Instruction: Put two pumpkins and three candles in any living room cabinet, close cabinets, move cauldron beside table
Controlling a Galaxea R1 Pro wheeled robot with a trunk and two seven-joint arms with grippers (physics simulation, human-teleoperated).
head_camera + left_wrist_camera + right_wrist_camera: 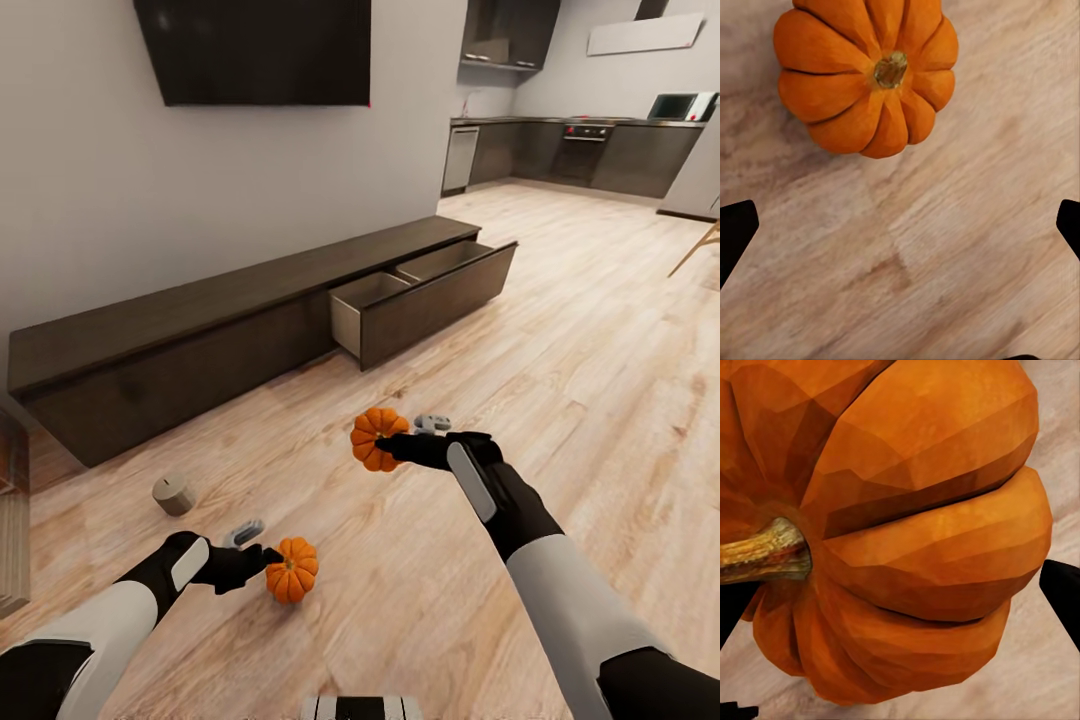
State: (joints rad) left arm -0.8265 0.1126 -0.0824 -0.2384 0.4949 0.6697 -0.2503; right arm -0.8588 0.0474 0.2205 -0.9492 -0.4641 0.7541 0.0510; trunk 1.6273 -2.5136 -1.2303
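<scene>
One pumpkin (377, 439) is in the right gripper (392, 443), off the wooden floor (560, 330). In the right wrist view this pumpkin (915, 540) is very close, with its brown stem to one side, and the dark fingertips (1063, 592) show at both of its edges, so the fingers are pinching it.

The second pumpkin (292, 570) lies on the floor, just in front of the left gripper (262, 560). In the left wrist view this pumpkin (866, 71) sits with the stem up, beyond the two black fingertips (735, 229). These stand wide apart, with only bare floor between them, so the left fingers are spread and hold nothing. In the head view the gripper seems to reach the pumpkin, but I cannot tell if they touch.

One candle (173, 494), a short tan cylinder, stands upright on the floor beyond the left arm, between it and the cabinet (200, 340).

The cabinet is long, low and dark brown, and it stands along the grey wall. At its right end one wide drawer (425, 295) is pulled out; its inside is pale and divided in two compartments. The other fronts look closed.

A dark screen (255, 50) hangs on the wall above the cabinet. Farther away on the right there are dark kitchen cupboards (600, 150).
</scene>
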